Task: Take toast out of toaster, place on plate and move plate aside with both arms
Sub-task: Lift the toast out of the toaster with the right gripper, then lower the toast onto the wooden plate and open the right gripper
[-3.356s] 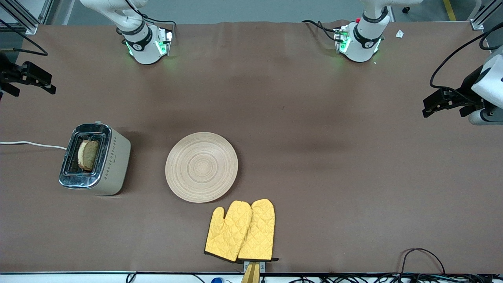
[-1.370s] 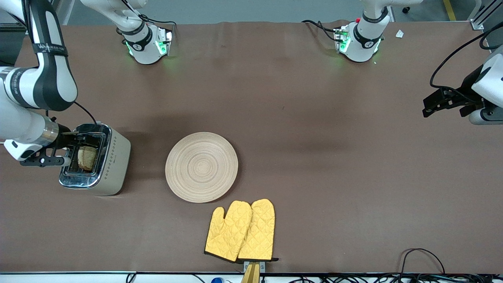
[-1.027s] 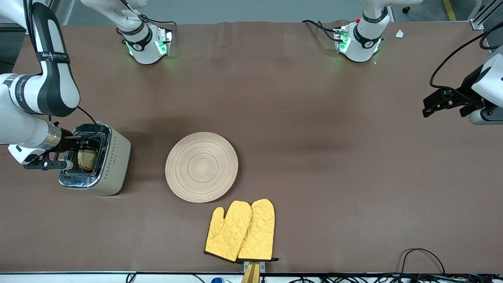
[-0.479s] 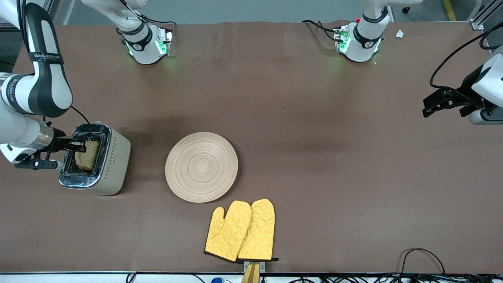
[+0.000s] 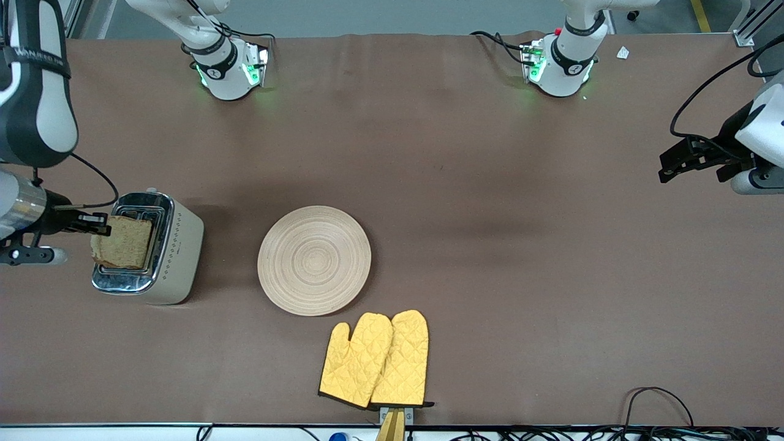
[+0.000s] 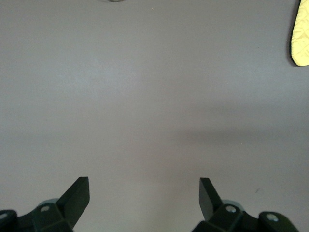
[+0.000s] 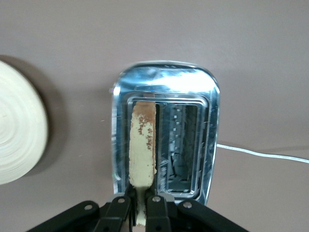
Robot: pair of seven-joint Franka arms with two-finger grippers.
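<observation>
My right gripper [image 5: 101, 227] is shut on the toast [image 5: 122, 242], a tan-brown speckled slice, and is lifting it out of the toaster [image 5: 174, 245]. In the right wrist view the toast [image 7: 143, 145] hangs edge-on from my right gripper [image 7: 140, 205] at one slot of the toaster [image 7: 164, 82]. The round beige plate [image 5: 314, 260] lies beside the toaster, toward the middle of the table, and its rim shows in the right wrist view [image 7: 19, 140]. My left gripper [image 5: 670, 166] waits open over the left arm's end of the table; it shows open over bare cloth in the left wrist view [image 6: 144, 193].
A pair of yellow oven mitts [image 5: 376, 360] lies nearer the front camera than the plate; one tip shows in the left wrist view [image 6: 300, 34]. The toaster's white cord [image 5: 43, 225] runs off the right arm's end of the table. Cables [image 5: 661, 404] lie along the front edge.
My right arm came in over the toaster, closed on the toast in its slot and is lifting it up out of the slot. The left arm has not moved.
</observation>
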